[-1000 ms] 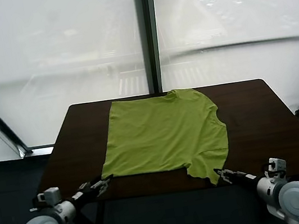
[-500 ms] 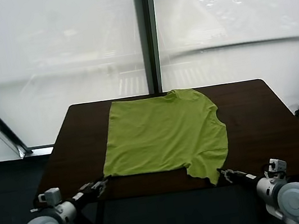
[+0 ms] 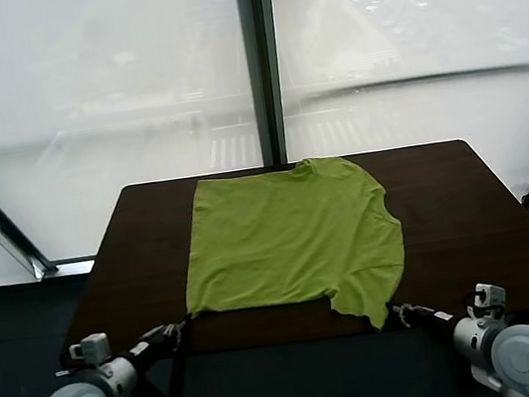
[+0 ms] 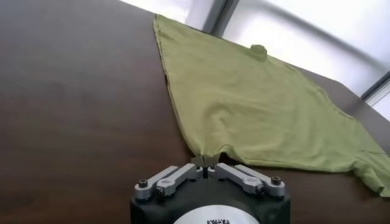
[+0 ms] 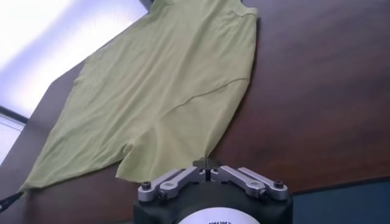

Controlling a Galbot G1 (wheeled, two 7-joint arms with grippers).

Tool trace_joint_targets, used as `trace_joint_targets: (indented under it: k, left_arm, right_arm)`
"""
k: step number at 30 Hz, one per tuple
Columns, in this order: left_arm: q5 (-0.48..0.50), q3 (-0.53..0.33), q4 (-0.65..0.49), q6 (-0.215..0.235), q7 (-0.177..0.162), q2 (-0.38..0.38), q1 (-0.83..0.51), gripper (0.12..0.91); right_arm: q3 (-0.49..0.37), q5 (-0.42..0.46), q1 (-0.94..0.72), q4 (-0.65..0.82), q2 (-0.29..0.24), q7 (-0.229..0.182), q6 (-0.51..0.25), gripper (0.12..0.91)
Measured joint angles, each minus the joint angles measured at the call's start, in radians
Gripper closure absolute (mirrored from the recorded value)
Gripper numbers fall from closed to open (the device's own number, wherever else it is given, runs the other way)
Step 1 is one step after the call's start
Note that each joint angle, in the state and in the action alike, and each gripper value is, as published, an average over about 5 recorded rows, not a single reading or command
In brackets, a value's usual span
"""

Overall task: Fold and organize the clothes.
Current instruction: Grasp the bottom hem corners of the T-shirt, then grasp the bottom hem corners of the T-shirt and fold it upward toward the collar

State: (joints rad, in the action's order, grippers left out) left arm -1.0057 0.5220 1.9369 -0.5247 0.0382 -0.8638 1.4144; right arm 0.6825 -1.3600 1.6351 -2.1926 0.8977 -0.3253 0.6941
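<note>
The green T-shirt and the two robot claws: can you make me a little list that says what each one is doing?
T-shirt: lime green, spread out on the dark table
Left claw: shut on the T-shirt's near left corner
Right claw: shut on the tip of the T-shirt's near right corner
Fold: none made yet

Dark brown table (image 3: 469, 216) with lime-green T-shirt (image 3: 291, 240) spread flat on top.

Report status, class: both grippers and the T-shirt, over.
Left gripper shut on T-shirt corner. Right gripper shut on sleeve tip. Nothing blocking.
</note>
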Motion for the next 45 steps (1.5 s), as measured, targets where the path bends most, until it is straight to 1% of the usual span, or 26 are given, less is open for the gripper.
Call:
trace_joint_targets:
  k: [5,10,17,22,28,36,45]
  left_arm:
    - [-0.002,0.025,0.046,-0.005,-0.01,0.022,0.039,0.88]
    - [0.005,0.055,0.088,-0.008,-0.011,0.038,0.087,0.88]
    - [0.001,0.099,0.135,-0.009,-0.009,0.044,0.154,0.88]
    - [-0.014,0.125,0.155,-0.009,-0.01,0.046,0.168,0.88]
    - [-0.04,0.132,0.167,-0.005,-0.019,0.04,0.156,0.88]
    - [-0.079,0.119,0.14,0.002,-0.044,0.001,0.097,0.88]
    - [-0.09,0.1,0.096,0.01,-0.05,-0.021,0.026,0.88]
  right_arm:
    - [0.011,-0.004,0.033,-0.023,-0.009,-0.004,0.001,0.886]
    - [0.016,-0.008,0.038,-0.027,-0.012,-0.004,0.002,0.886]
    - [0.029,-0.028,0.02,-0.035,-0.024,-0.004,0.0,0.886]
    - [0.045,-0.053,-0.014,-0.018,-0.037,-0.001,-0.004,0.886]
    - [0.031,-0.064,-0.102,0.033,-0.041,-0.001,-0.007,0.886]
    - [-0.012,-0.064,-0.253,0.125,-0.035,0.001,-0.008,0.886]
    - [-0.056,-0.051,-0.375,0.201,-0.016,-0.002,-0.008,0.886]
